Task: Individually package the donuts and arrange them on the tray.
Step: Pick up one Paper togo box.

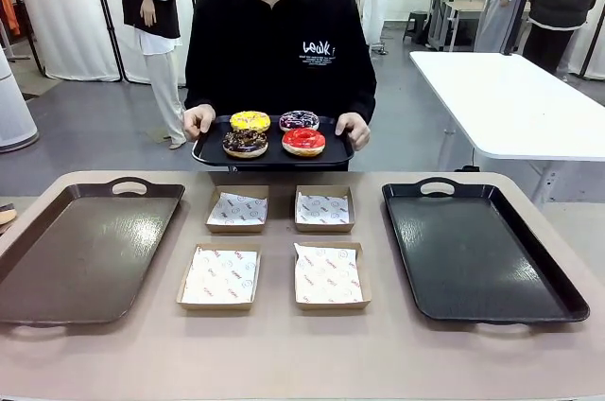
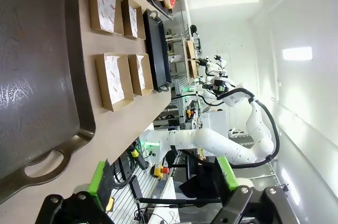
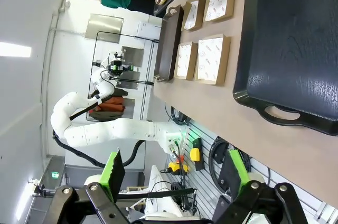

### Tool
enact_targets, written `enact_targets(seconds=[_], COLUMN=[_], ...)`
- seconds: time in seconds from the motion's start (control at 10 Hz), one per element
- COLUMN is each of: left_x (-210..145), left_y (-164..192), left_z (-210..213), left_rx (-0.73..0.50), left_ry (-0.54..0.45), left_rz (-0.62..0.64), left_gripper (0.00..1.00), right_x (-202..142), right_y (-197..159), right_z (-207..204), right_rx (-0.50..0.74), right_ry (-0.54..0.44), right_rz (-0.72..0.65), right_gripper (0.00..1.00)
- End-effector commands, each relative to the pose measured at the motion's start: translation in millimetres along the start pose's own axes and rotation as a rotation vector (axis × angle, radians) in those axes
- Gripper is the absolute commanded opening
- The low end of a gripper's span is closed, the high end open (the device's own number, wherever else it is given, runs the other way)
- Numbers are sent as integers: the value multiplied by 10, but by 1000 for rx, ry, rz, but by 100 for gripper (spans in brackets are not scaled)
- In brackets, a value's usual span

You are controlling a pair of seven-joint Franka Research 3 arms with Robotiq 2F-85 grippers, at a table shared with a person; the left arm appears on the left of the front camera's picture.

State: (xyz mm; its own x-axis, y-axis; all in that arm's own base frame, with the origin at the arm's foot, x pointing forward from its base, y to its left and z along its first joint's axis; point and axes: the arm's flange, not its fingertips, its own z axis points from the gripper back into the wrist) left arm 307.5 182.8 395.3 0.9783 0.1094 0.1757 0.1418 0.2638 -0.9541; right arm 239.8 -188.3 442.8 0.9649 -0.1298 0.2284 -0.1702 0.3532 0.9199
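Left gripper [image 2: 162, 175] and right gripper [image 3: 174, 167] sat spread, empty. Person [image 1: 280, 37] held donuts [image 1: 275, 133] on small tray [image 1: 213, 153] at 12 o'clock of the table [image 1: 284, 354].

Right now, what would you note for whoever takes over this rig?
Left end effector: open, empty.
Right end effector: open, empty.
The four donuts sit on a small black tray that a person holds across the table.
Four paper-lined boxes lie empty between the left large tray and the right large tray.
Done: nothing packaged yet.
Left: box each donut, then arrange them on a tray.
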Motion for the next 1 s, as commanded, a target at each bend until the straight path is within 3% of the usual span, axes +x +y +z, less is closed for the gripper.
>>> enact_targets(seconds=[0.0,0.4,0.6,0.8,0.9], left_x=[-14,0,109,537,556], left_y=[-1,0,-717,-1360,-1529], left_z=[-5,0,-294,-808,-1099], left_rx=[-13,0,170,385,500], left_ry=[-11,0,-26,124,141], left_rz=[-1,0,-57,-178,-189], left_gripper=[100,100,100,100,100], right_x=[7,7,7,7,7], right_y=[-19,-19,-19,-19,-19], right_z=[-4,-4,-4,-4,-4], right_rx=[14,14,14,14,14], right_ry=[-12,-12,-12,-12,-12], right_rz=[7,7,7,7,7], right_gripper=[100,100,100,100,100])
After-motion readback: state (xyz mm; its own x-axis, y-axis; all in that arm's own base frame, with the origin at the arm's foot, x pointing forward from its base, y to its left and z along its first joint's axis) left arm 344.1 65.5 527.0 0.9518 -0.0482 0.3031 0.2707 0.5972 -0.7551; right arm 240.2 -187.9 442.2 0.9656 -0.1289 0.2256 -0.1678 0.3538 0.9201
